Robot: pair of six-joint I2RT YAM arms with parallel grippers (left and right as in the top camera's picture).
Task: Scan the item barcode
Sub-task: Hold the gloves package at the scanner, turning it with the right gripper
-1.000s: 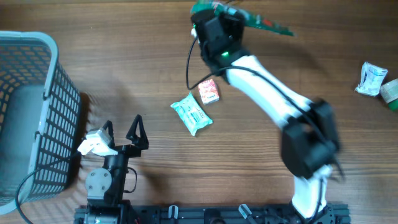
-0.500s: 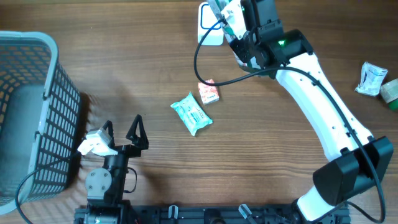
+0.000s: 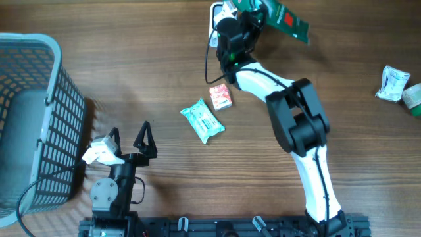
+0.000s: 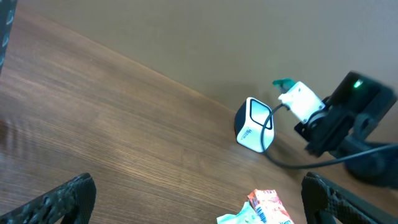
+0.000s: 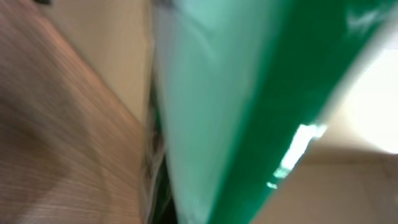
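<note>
- Nr edge of the table [image 3: 151, 52]: left hand [image 3: 129, 133] sits low by its base, fingers spread as wide as they go, nothing between them.
- Just to its left, a grey mesh basket [image 3: 62, 99] stands at the table's left side.
- Mid-table: a pale green packet [image 3: 202, 120] lies flat, w/ a small red-and-white packet [image 3: 221, 97] close by its far-right corner; can't tell if they touch.
- Right arm [image 3: 296, 125] reaches from the nr edge to the far side, elbow bent right of centre.
- Far edge: right hand [image 3: 250, 9] is clamped tight on a dark green packet [image 3: 287, 20], held up off the table and tilted; most of the packet sticks out to the hand's right.
- Right wrist view is blurred, filled by the packet's green face.
- A white scanner [image 4: 254, 117] stands on the table just left of that hand; the dark green packet is near it, to its right.
- Far right: a crumpled white packet [image 3: 393, 82] & a green item [image 3: 413, 97] at the frame edge, well apart from the rest.
</note>
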